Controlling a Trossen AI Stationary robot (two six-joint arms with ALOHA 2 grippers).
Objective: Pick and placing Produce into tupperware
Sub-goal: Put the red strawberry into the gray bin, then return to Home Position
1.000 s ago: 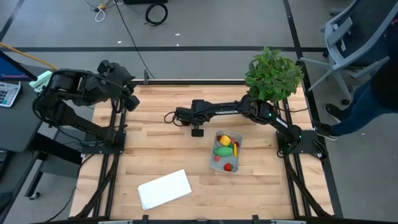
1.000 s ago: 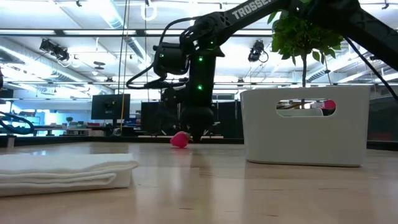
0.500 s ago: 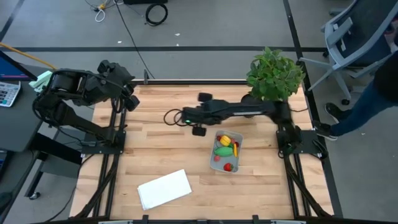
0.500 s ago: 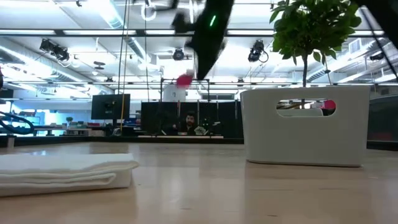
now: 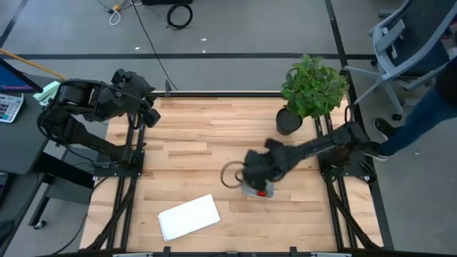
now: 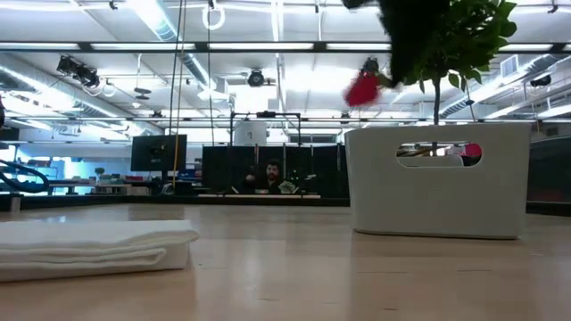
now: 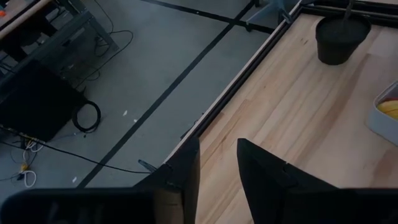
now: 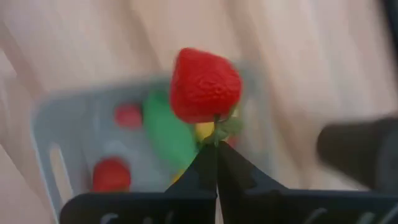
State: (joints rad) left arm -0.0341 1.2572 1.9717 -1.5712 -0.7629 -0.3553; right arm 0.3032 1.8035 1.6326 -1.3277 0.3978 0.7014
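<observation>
Red strawberry (image 8: 205, 85) pinched by its green stem between closed tips of right end effector (image 8: 216, 149), hanging directly above tupperware (image 8: 46, 134). In low view, seen raised above the container's rim (image 6: 361, 89). Inside tupperware: green oval (image 8: 166, 134), yellow piece (image 8: 203, 130), two more red pieces (image 8: 111, 175). Tupperware (image 5: 251, 192) at centre-right of counter (image 5: 193, 128), mostly covered by right arm. Left end effector (image 7: 214, 165) parked at counter's far left corner, fingers slightly apart, gripping nothing. White folded sheet (image 5: 188, 217) near front edge; potted plant (image 5: 312, 86) at back right.

Robotics lab, ceiling strip lights (image 6: 161, 18), monitor (image 6: 158, 152), floor cables (image 5: 179, 13), office chair (image 5: 400, 43)
</observation>
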